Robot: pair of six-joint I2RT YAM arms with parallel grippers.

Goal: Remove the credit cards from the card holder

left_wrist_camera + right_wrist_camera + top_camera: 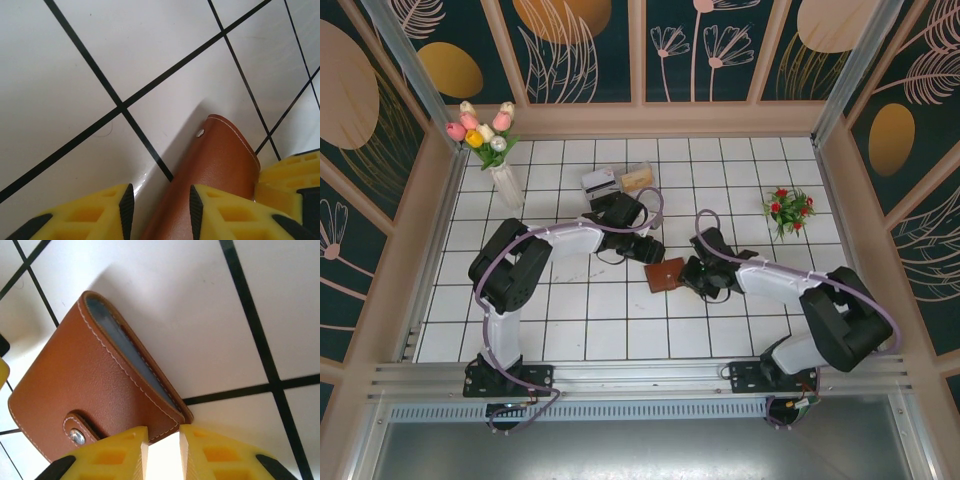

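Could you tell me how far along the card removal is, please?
Done: nothing yet; the card holder is closed, its snap strap fastened, no cards out. In hand: the left gripper straddles one edge, the right gripper sits at a corner. Left: opening it and pulling the cards.

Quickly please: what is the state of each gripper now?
Left gripper: jaws astride the wallet edge, grip cannot be told.
Right gripper: nearly closed at wallet corner, grip cannot be told.

No text, brand or number is legible on the card holder (pixel 95 385) or anything else
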